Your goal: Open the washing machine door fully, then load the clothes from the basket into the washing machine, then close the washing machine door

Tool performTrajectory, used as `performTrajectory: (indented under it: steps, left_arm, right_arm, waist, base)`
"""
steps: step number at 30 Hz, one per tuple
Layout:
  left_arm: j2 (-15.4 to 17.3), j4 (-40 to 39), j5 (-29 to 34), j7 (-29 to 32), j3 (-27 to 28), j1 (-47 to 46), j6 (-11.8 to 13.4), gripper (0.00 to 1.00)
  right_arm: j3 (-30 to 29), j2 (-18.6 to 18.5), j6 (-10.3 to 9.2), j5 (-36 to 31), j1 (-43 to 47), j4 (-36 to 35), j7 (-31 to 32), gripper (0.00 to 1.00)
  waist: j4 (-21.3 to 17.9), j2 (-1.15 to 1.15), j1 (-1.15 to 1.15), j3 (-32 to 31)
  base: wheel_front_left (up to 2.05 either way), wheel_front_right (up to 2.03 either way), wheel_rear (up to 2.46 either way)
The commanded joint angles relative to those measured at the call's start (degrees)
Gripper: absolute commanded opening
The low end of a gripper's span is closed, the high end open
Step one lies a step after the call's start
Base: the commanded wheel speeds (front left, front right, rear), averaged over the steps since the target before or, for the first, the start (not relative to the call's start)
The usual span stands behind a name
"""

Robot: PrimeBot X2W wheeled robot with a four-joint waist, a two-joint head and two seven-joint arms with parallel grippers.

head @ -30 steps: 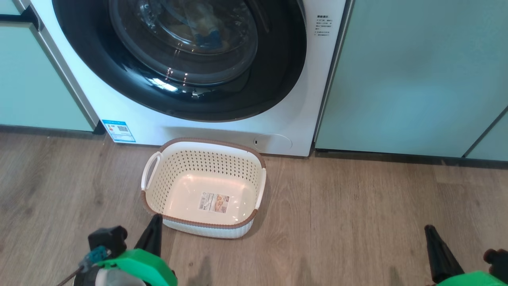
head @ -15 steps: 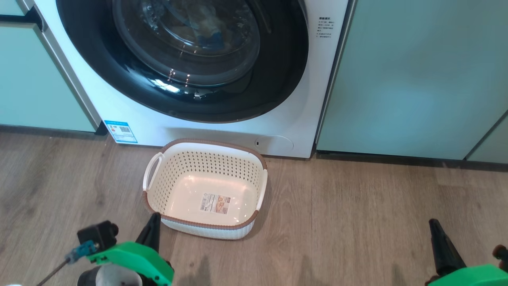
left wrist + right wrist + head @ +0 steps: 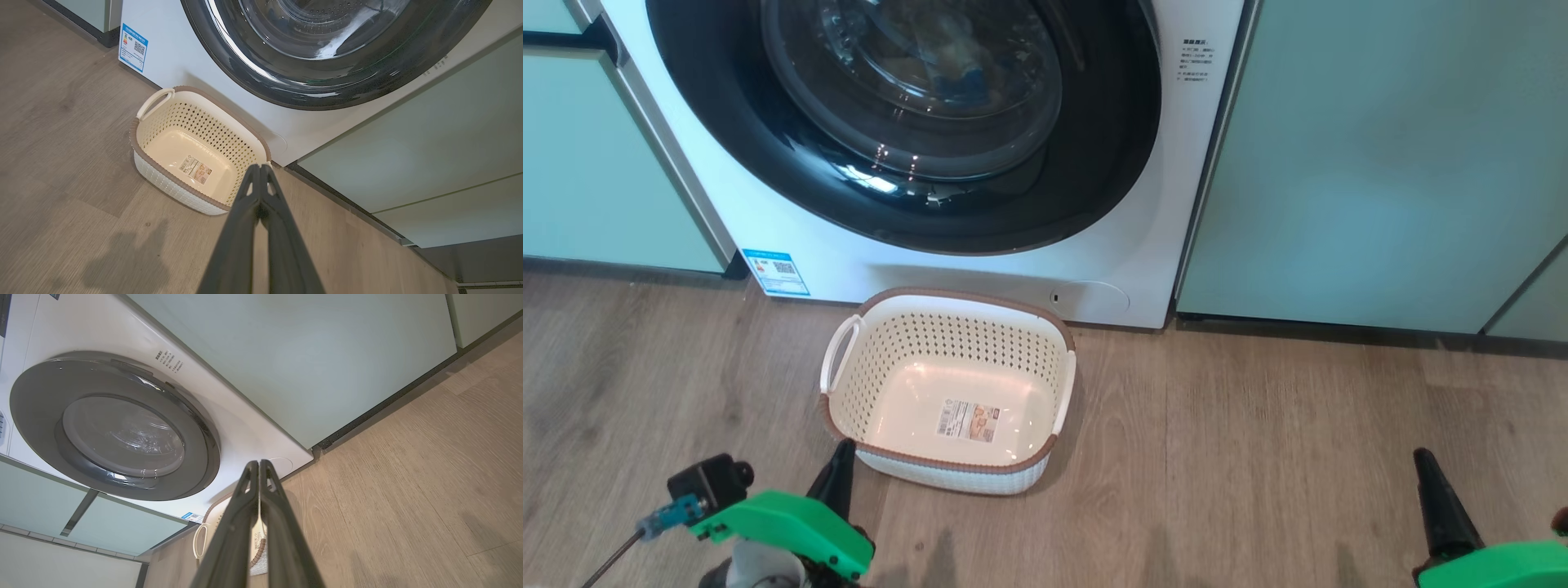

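The white washing machine (image 3: 1143, 245) stands ahead with its black-rimmed round door (image 3: 907, 220) flat against its front. Through the glass bowl I make out pale yellow clothes (image 3: 947, 61) with a blue patch inside the drum. The cream perforated basket (image 3: 882, 343) sits on the floor just before the machine; its base shows a sticker and nothing else. My left gripper (image 3: 843, 447) hangs shut at the basket's near left corner. My right gripper (image 3: 1423, 456) hangs shut over the floor at the lower right, well apart from the basket. Door (image 3: 327, 90) (image 3: 41, 416) and basket (image 3: 163, 122) recur in the wrist views.
Pale green cabinets (image 3: 1380, 163) flank the machine on the right and on the left (image 3: 580, 180). Wood-look floor (image 3: 1258, 457) stretches before them. A blue energy sticker (image 3: 776, 272) and a round service flap (image 3: 1090, 299) mark the machine's lower front.
The whole head picture has slid slightly, so the camera has moved. Both grippers sit about where they were in it and stay shut. Basket and door are unchanged.
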Motion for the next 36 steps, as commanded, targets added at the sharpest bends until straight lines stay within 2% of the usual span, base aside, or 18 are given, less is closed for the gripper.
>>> performTrajectory:
  steps: [1, 36]
  left_arm:
    - [0.12, -1.34, -1.74, 0.31, 2.15, -3.28, -0.82, 0.00]
    - [-3.93, 2.09, -21.01, 5.08, 8.64, -5.44, -6.73, 0.00]
  right_arm:
    - [-0.21, -1.28, -0.09, 1.96, -3.59, -1.36, 0.20, 0.00]
    - [-1.80, -1.63, -0.15, 23.39, -7.80, 2.75, 2.14, 0.00]
  waist:
    - [0.04, 0.00, 0.00, -0.04]
    - [0.84, 0.00, 0.00, -0.84]
  base:
    - [0.00, 0.00, 0.00]
    - [0.00, 0.00, 0.00]
